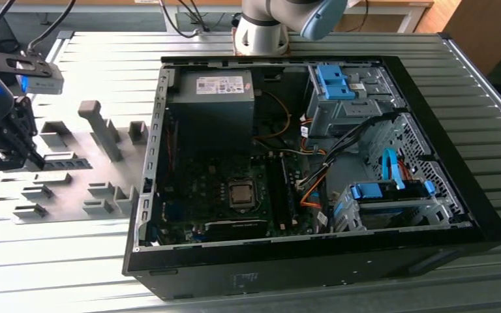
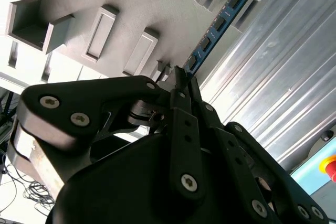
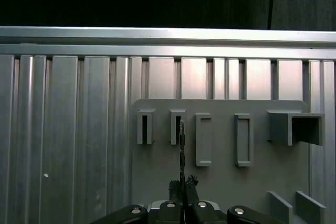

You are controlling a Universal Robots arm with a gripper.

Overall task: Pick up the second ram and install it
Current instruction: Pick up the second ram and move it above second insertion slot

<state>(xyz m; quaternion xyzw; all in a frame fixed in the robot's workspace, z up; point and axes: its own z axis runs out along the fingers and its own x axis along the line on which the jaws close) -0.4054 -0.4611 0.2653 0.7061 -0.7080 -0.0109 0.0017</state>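
The second ram (image 1: 62, 161) is a thin green-blue strip lying along the grey holder plate (image 1: 76, 215) at the exterior view's left. My gripper (image 1: 7, 156) sits at its near end, away from the open computer case. In the second wrist view the black fingers (image 2: 185, 95) close together on the end of the ram (image 2: 218, 24), whose far end reaches a grey holder block (image 2: 247, 9). The first wrist view has the ram (image 3: 181, 148) edge-on, running from my gripper (image 3: 184, 184) up to a slot (image 3: 176, 127).
The open black computer case (image 1: 459, 215) lies on its side on the ribbed metal table (image 1: 102, 45); its motherboard (image 1: 224, 189) has dark memory slots (image 1: 276, 186) beside the processor socket. Several grey holder blocks, one a tall post (image 1: 101, 127), stand on the plate.
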